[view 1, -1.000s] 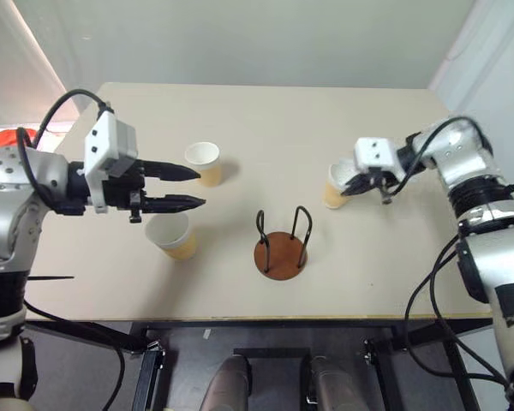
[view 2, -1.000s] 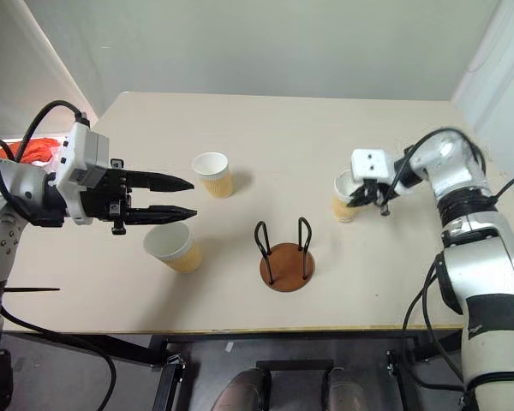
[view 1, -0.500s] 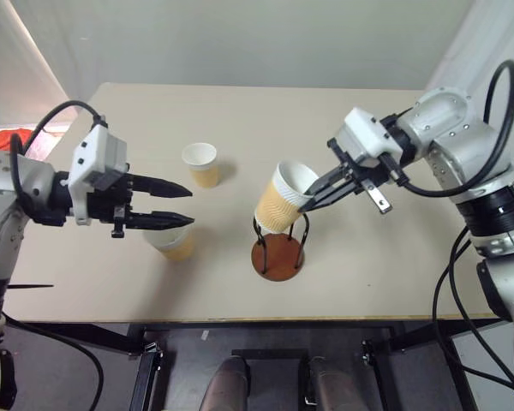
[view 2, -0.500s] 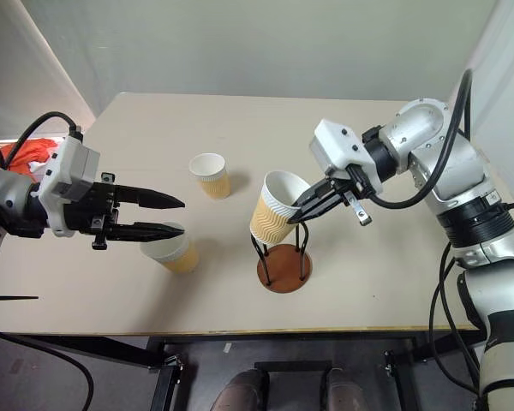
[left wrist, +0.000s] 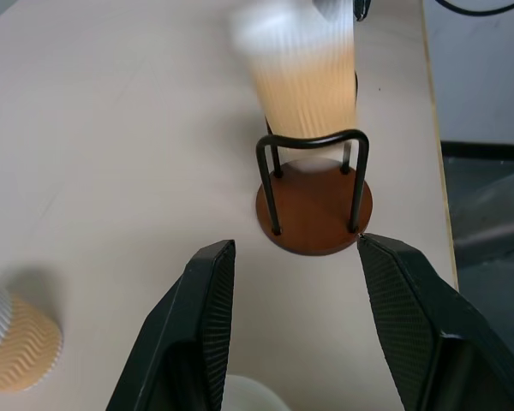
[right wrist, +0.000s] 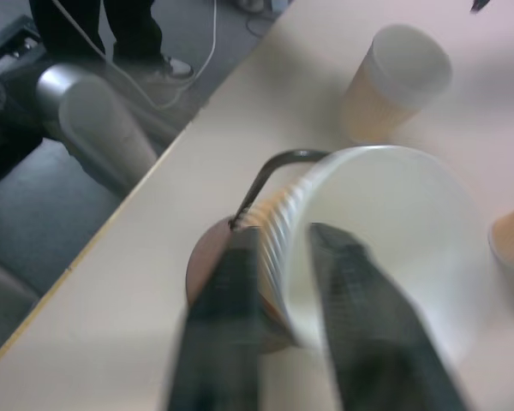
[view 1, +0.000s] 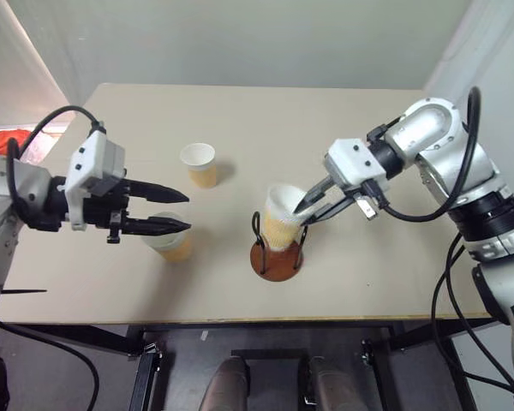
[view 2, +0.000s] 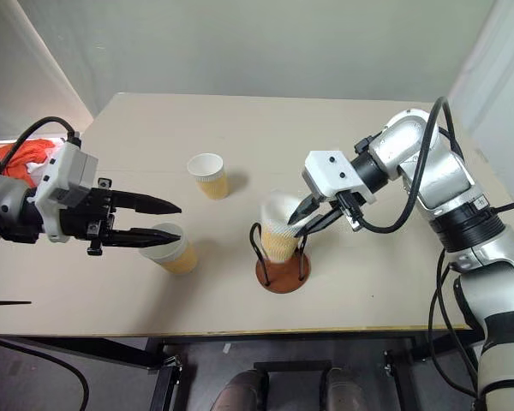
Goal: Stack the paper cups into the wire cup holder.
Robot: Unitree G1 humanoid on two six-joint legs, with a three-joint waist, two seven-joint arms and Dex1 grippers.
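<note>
Cup 1 [view 1: 283, 221] sits blurred between the wire loops of the wire cup holder [view 1: 276, 257], tilted a little, its base low inside the loops above the reddish-brown disc. You have the right claw [view 1: 307, 207] at its rim from the right, 1 finger inside the cup and 1 outside the wall. In the right wrist view the 2 fingers [right wrist: 225, 325] straddle the wall with some gap, so you cannot tell whether they pinch it or stand loose.

Your left claw [view 1: 179, 211] hangs over the left part of the surface [view 1: 325, 120], its fingers partly open and holding nothing, pointing right toward the holder. Cup 2 [view 1: 169, 239] stands upright just under and beside its tips, on the near left of the surface. Cup 3 [view 1: 200, 163] stands upright farther back, well apart from the holder and from cup 2.

The holder stands near the front edge, about midway across the surface.
</note>
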